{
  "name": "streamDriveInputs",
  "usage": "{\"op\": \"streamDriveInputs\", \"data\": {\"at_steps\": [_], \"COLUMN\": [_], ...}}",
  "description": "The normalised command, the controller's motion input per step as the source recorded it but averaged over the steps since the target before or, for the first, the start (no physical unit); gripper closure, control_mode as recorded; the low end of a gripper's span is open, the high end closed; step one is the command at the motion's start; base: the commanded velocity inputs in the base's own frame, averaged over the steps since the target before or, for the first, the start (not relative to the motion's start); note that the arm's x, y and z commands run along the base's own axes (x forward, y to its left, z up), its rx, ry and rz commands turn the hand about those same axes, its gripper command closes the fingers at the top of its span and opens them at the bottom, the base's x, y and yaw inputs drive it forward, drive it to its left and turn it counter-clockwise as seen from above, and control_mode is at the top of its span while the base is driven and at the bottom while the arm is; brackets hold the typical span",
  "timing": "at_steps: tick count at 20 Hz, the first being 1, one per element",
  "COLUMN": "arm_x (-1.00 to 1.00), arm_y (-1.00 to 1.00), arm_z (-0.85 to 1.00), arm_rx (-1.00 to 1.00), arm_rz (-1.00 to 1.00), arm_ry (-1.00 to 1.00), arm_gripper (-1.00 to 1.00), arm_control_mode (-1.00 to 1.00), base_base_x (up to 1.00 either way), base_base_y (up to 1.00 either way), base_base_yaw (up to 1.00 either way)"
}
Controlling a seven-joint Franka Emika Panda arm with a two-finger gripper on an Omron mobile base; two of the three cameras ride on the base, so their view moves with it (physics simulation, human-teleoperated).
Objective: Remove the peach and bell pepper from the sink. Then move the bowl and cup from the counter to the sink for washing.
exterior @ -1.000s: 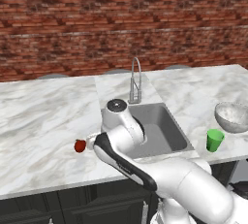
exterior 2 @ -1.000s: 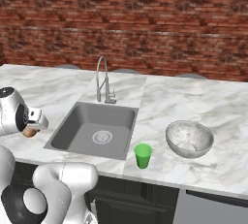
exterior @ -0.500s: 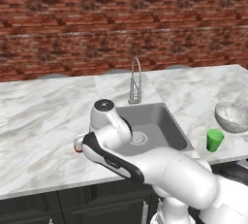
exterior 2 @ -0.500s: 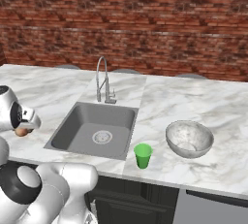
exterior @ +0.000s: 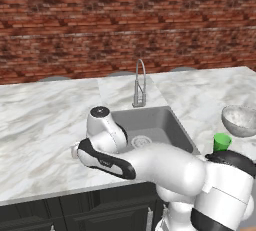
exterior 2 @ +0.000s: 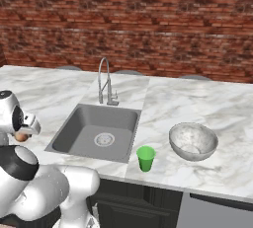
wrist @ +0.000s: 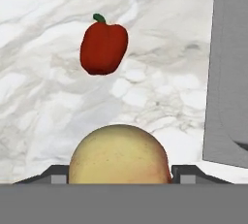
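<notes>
My gripper [wrist: 121,172] is shut on the peach [wrist: 119,154], a pale orange-pink ball between its fingers, left of the sink [exterior 2: 74,123] over the counter [wrist: 43,97]. In the right base view the peach [exterior 2: 21,136] peeks out under the hand. The dark red bell pepper [wrist: 103,47] lies on the marble just beyond the peach. The silvery bowl [exterior 2: 192,140] and the green cup [exterior 2: 145,158] stand on the counter right of the sink. The bowl [exterior: 240,120] and cup [exterior: 221,141] also show at the right of the left base view.
The sink basin [exterior: 165,120] holds nothing but its round drain [exterior 2: 104,139]. An arched chrome faucet [exterior 2: 105,81] rises behind it. The sink's grey edge [wrist: 227,72] runs down the right of the hand view. A brick wall [exterior: 125,25] backs the counter.
The arm has swung left along the counter's front with the peach in the gripper. It now covers the bell pepper in the left base view. Bowl and cup have not moved.
</notes>
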Motion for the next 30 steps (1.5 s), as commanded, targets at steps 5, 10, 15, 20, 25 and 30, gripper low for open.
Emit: {"op": "streamDriveInputs", "data": {"at_steps": [5,10,15,20,25,30], "arm_x": [0.18,0.17,0.12,0.11,0.17,0.17], "arm_y": [0.18,0.18,0.17,0.15,0.1,0.05], "arm_z": [-0.27,-0.28,-0.23,-0.2,-0.11,-0.05], "arm_rx": [0.0,0.0,0.0,0.0,0.0,0.0], "arm_rz": [-0.01,0.0,0.0,0.0,-0.01,-0.03], "arm_ry": [0.13,0.05,0.0,0.0,0.0,0.0], "arm_gripper": [1.0,1.0,1.0,1.0,1.0,1.0], "arm_control_mode": [-1.0,-1.0,-1.0,-1.0,-1.0,-1.0], "base_base_x": [0.0,0.0,0.0,0.0,0.0,0.0], "base_base_y": [0.0,0.0,0.0,0.0,0.0,0.0], "base_base_yaw": [0.0,0.0,0.0,0.0,0.0,0.0]}}
